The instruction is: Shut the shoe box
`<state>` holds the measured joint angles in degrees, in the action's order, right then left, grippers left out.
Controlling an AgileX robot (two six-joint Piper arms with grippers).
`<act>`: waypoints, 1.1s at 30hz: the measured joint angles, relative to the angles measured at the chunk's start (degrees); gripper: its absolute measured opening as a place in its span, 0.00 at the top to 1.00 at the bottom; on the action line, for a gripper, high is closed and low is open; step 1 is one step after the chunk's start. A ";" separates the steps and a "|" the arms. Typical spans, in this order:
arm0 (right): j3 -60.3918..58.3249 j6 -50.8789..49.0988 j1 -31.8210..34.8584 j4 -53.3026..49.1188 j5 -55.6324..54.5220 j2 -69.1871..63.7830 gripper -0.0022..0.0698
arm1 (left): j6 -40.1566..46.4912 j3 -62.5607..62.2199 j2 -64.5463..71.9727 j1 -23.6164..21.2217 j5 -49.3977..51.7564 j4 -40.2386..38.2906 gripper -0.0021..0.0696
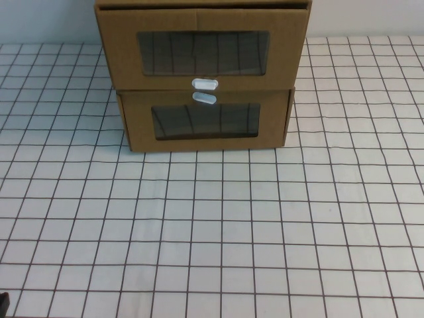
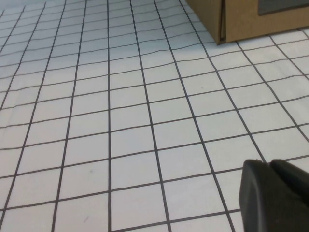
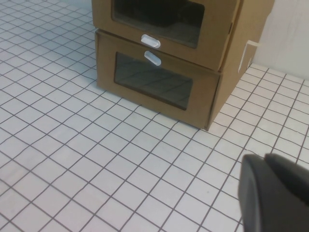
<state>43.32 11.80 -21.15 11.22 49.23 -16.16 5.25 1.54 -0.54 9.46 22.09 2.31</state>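
Cardboard, brown: the shoe box (image 1: 202,43) sits at the far edge of the tabletop (image 1: 218,232), about mid-width, stacked on top of a narrower drawer box (image 1: 205,119); its front face has a clear rectangular window (image 1: 203,52) w/ a small white tab handle (image 1: 205,84) just under it; the lower drawer's own white tab (image 1: 205,99) sits just above that drawer's window (image 1: 205,120), so the two tabs are nearly touching; the shoe box front overhangs the lower front and is wider on both sides. Tabletop is covered w/ a white sheet ruled in a dark grid.

Left end effector (image 2: 275,195) shows only as a dark rounded edge in the left wrist view, over the grid, well apart from the stack, whose bottom corner (image 2: 223,29) is visible far off; whether it's spread or pressed together, cannot tell. A sliver of dark shape at the near-left corner of the tabletop in the high view is too small to id.

Right end effector (image 3: 275,193) likewise shows just a dark rounded bulk in the right wrist view, above the grid, well apart from both boxes (image 3: 164,72); spread or pressed together, cannot tell; it holds nothing visible.
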 joint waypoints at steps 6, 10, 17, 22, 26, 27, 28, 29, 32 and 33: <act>0.00 0.00 0.00 0.00 0.00 0.00 0.99 | -0.31 0.00 0.00 0.00 0.00 -0.14 0.98; 0.00 0.00 0.00 0.00 0.00 0.00 0.99 | -0.43 0.00 0.00 0.00 0.00 -0.14 0.98; 0.00 0.00 2.09 0.55 0.00 0.46 0.99 | -0.43 0.00 0.00 0.00 0.09 -0.14 0.98; 0.00 0.00 9.58 -0.05 -0.12 2.40 0.99 | -0.53 0.00 0.00 0.00 0.13 -0.14 0.98; -0.15 0.00 15.10 -0.44 -0.71 4.98 0.99 | -0.64 0.00 0.00 0.00 0.13 -0.14 0.98; -0.65 0.00 15.81 -0.98 -1.62 5.62 0.99 | -0.64 0.00 0.00 0.00 0.13 -0.14 0.98; -1.57 -0.08 16.51 -1.49 -3.48 6.49 0.99 | -0.64 0.00 0.00 0.00 0.13 -0.14 0.98; -2.91 -0.13 16.97 -1.88 -5.97 7.36 0.99 | -0.64 0.00 0.00 0.00 0.13 -0.14 0.98; -8.94 -0.21 18.24 -1.19 -15.15 9.64 0.99 | -0.64 0.00 0.00 0.00 0.13 -0.14 0.98; -11.18 -0.21 18.68 -0.43 -18.40 10.25 0.99 | -0.64 0.00 0.00 0.00 0.13 -0.14 0.98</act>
<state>32.15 11.59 -2.47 10.79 30.83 -5.91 4.60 1.54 -0.54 9.46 22.22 2.17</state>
